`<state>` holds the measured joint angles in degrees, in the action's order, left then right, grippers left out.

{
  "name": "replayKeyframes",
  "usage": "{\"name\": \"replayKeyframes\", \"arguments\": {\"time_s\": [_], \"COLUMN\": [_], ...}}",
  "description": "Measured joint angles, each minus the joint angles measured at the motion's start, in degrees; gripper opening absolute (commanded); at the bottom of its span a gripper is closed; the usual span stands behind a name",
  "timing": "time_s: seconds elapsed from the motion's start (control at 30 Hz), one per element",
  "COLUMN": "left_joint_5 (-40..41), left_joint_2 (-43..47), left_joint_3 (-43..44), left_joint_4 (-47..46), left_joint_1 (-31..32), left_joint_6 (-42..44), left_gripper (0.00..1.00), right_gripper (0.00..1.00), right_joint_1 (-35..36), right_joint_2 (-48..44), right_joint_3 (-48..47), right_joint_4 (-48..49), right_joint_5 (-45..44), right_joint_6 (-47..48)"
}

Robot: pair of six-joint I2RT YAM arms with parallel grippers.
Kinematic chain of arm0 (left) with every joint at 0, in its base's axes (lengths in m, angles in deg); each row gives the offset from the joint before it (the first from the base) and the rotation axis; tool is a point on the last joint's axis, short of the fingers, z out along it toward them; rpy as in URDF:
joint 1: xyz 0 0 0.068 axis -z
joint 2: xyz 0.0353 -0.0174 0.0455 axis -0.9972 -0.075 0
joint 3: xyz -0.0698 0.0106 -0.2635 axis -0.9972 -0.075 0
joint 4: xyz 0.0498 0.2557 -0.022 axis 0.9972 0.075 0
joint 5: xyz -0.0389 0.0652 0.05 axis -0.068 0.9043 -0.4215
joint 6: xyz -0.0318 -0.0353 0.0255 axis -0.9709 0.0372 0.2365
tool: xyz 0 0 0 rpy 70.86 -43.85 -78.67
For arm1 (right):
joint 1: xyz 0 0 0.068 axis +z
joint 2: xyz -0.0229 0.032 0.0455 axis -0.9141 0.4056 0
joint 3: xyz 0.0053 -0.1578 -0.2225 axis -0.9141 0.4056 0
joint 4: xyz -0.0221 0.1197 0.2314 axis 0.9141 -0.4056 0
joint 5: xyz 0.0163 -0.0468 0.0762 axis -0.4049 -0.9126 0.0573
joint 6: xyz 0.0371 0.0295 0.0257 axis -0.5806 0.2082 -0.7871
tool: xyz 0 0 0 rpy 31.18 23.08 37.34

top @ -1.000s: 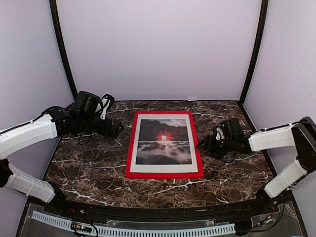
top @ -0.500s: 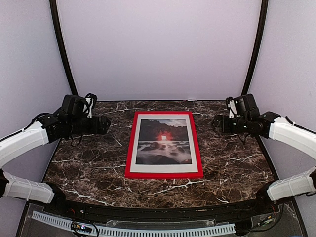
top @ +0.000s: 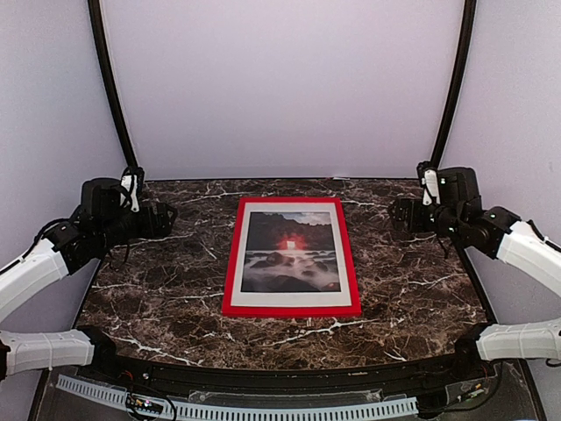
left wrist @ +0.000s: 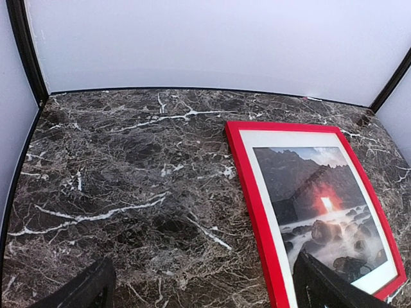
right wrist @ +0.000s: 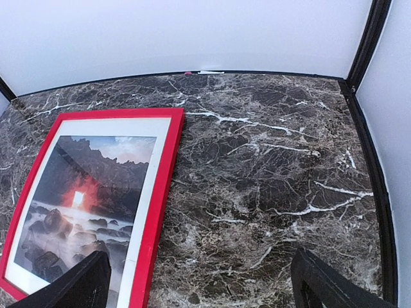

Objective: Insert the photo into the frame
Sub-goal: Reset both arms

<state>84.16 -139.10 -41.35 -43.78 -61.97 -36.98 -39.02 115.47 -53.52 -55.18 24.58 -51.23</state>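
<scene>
The red frame point(top: 230, 279) lies flat at the middle of the marble table. The photo point(top: 291, 251), dark rocks with a red glow and a white border, sits inside it. The frame point(left wrist: 252, 192) and photo point(left wrist: 314, 199) also show in the left wrist view, and the frame point(right wrist: 157, 192) and photo point(right wrist: 83, 192) in the right wrist view. My left gripper point(top: 166, 217) is open and empty, held above the table left of the frame; its fingertips point(left wrist: 83, 292) show at the bottom of its view. My right gripper point(top: 394, 213) is open and empty, right of the frame.
The dark marble table point(top: 158, 298) is walled by pale panels with black corner posts point(top: 110, 88) at the back left and right. A black rim point(top: 263, 373) runs along the near edge.
Both arms have pulled back and up, away from the frame toward the side walls. The frame and photo have not moved.
</scene>
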Motion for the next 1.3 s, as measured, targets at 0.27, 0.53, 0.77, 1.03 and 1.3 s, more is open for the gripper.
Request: {"name": "replayKeyframes", "arguments": {"time_s": [0.27, 0.53, 0.77, 1.03, 1.3], "left_joint_5": [-1.4, -1.8, -1.8, -1.8, -1.8], "left_joint_2": [2.3, 5.2, 5.5, 5.8, 5.8], "left_joint_3": [-2.9, -4.7, -4.9, -4.9, -4.9], "left_joint_4": [-0.8, -2.2, -2.6, -2.6, -2.6], "left_joint_1": [0.0, 0.0, 0.0, 0.0, 0.0], "left_joint_6": [0.0, 0.0, 0.0, 0.0, 0.0], "left_gripper": [0.99, 0.99, 0.99, 0.99, 0.99], "right_gripper": [0.99, 0.99, 0.99, 0.99, 0.99], "right_joint_1": [0.0, 0.0, 0.0, 0.0, 0.0], "right_joint_2": [-5.5, -9.6, -9.5, -9.5, -9.5], "right_joint_3": [4.6, 5.8, 6.3, 6.5, 6.5], "right_joint_4": [2.1, 4.2, 4.6, 4.8, 4.9], "right_joint_5": [-2.1, -3.4, -3.4, -3.4, -3.4], "right_joint_6": [0.7, 2.0, 2.1, 2.1, 2.1]}}
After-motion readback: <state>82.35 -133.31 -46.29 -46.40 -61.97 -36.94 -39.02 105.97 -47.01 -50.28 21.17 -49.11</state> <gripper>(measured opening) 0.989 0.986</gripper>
